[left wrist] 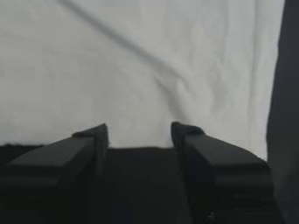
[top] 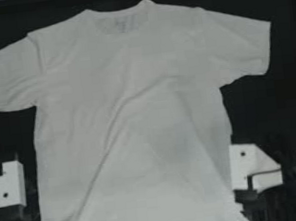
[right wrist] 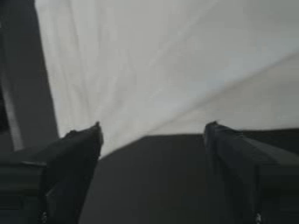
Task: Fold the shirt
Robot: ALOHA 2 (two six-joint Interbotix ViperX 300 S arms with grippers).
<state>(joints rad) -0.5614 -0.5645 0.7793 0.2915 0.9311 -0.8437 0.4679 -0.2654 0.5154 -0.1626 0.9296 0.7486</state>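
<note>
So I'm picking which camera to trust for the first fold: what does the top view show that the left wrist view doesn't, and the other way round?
Only the top view shows nearly the whole shirt spread flat on the dark table: round neck, both short sleeves, and an arm at each side near its lower part. Only the left wrist view shows the left end effector, jaws open, with its tips right at a straight edge of the cloth and fine creases running ahead of them. Both show the same wrinkled white fabric, unfolded, with dark table beside it.
</note>
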